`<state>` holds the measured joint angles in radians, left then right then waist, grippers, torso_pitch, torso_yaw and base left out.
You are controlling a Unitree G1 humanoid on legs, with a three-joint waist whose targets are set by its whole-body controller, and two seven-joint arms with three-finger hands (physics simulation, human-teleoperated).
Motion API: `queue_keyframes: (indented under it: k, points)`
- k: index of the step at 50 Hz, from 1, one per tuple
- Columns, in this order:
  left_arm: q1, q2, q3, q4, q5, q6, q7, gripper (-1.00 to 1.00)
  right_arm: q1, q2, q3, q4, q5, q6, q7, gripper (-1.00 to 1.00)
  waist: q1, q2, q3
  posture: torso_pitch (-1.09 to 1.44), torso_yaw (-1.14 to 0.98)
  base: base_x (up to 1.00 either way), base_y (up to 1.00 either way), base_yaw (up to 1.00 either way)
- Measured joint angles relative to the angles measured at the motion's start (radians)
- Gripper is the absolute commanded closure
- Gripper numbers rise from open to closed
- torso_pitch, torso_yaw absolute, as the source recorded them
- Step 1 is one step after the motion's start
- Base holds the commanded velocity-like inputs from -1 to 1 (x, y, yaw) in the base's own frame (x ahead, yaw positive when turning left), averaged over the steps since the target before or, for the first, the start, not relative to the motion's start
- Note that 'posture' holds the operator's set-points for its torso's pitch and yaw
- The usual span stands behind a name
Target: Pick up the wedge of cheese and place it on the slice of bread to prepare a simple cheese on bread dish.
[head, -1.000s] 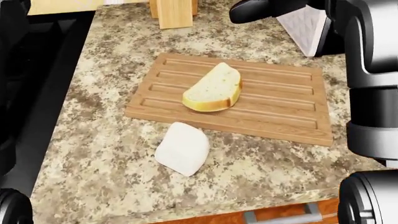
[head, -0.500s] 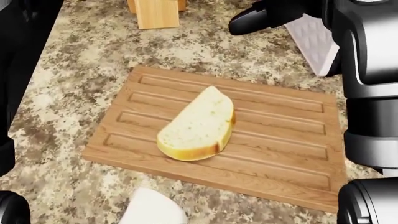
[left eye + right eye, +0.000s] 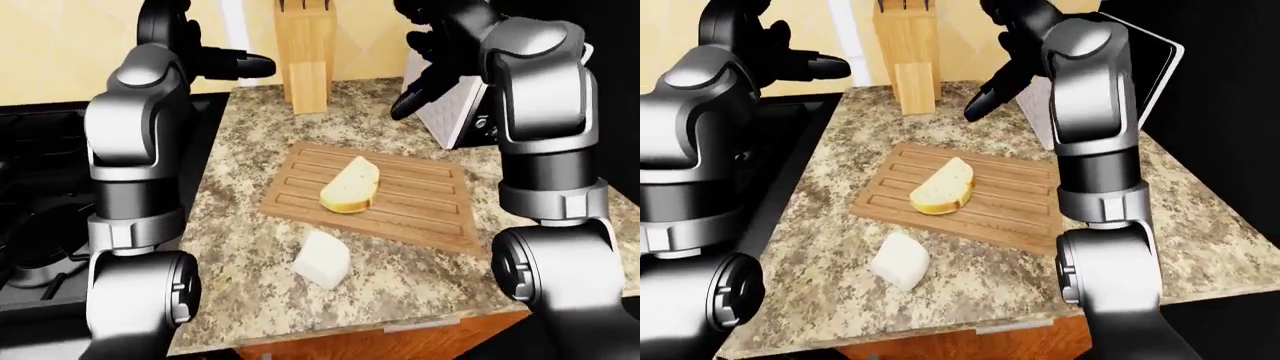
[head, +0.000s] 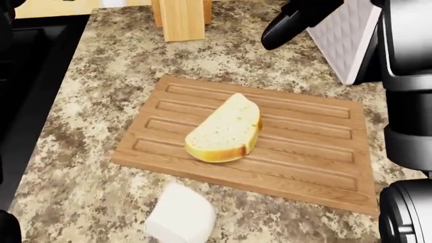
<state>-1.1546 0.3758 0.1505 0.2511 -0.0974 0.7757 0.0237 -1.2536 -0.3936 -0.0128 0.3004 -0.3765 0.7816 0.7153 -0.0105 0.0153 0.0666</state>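
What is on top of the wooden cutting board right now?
Only the slice of bread lies on the cutting board, near its middle. The wedge of cheese sits off the board on the granite counter. The board surface beneath the bread is covered from view.

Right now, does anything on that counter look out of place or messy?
Nothing is spilled or broken. The one oddity: the wedge of cheese lies on the bare counter, off the cutting board, while the slice of bread sits alone on the board. Both hands are raised, well above them.
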Motion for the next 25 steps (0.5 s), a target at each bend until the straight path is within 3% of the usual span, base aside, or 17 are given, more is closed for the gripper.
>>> queue_keyframes:
  k: [7, 17, 25]
  points:
    - [-0.012, 0.009, 0.001, 0.046, 0.014, -0.024, -0.01, -1.0, -0.003, 0.019, 0.022, 0.005, -0.125, -0.086, 0.159, -1.0, 0.0, 0.002, 0.0, 0.0, 0.0, 0.0, 0.0, 0.0]
    - [-0.041, 0.034, 0.006, 0.165, 0.045, -0.087, -0.028, -1.0, -0.11, 0.05, 0.037, 0.086, -0.27, -0.27, 0.348, -1.0, -0.004, 0.006, -0.002, 0.0, 0.0, 0.0, 0.0, 0.0]
    - [-0.047, 0.047, 0.01, 0.207, 0.054, -0.125, -0.037, -1.0, -0.082, 0.113, 0.054, -0.057, -0.395, -0.374, 0.511, -1.0, -0.004, 0.007, -0.002, 0.0, 0.0, 0.0, 0.0, 0.0]
